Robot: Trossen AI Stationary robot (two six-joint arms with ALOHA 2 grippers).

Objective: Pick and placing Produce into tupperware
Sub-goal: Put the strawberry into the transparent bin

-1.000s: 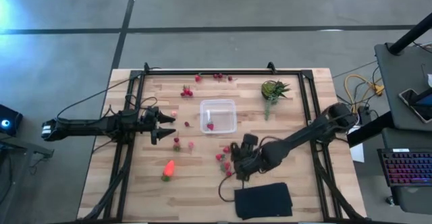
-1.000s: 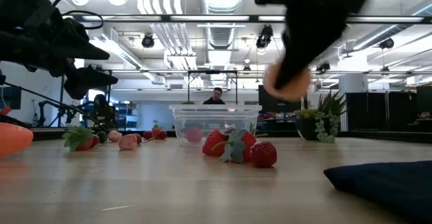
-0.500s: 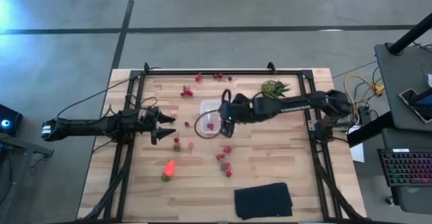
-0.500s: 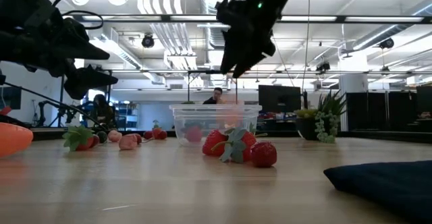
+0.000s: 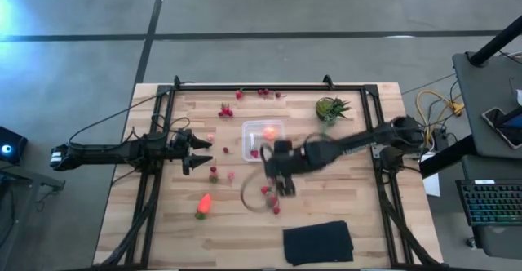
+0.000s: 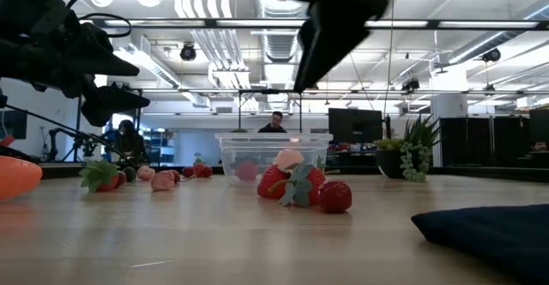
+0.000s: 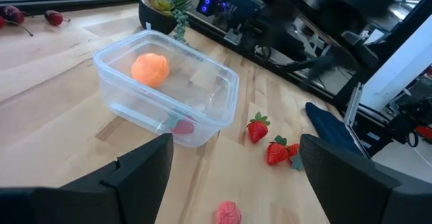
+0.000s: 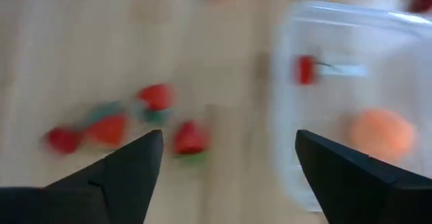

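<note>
Your right gripper [image 5: 281,175] is hanging above the desk [image 5: 359,214] just beside the box [image 5: 263,139], jaws spread wide w/ nothing btwn them. The orange fruit [image 7: 149,69] is lying inside the box, well clear of those jaws, w/ one red berry [image 8: 305,69] beside it. Three strawberries [image 8: 156,96] are sitting under the jaws. Left gripper [image 5: 194,153] is waiting at desk's left, jaws apart, empty. One carrot [image 5: 204,204], one black cloth [image 5: 318,242], one plant [image 5: 330,108]. Person [image 6: 274,122] is showing in the room behind.

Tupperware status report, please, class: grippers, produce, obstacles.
Right gripper open above loose strawberries. Left gripper open, idle. Orange fruit in tupperware. Nothing blocking.
</note>
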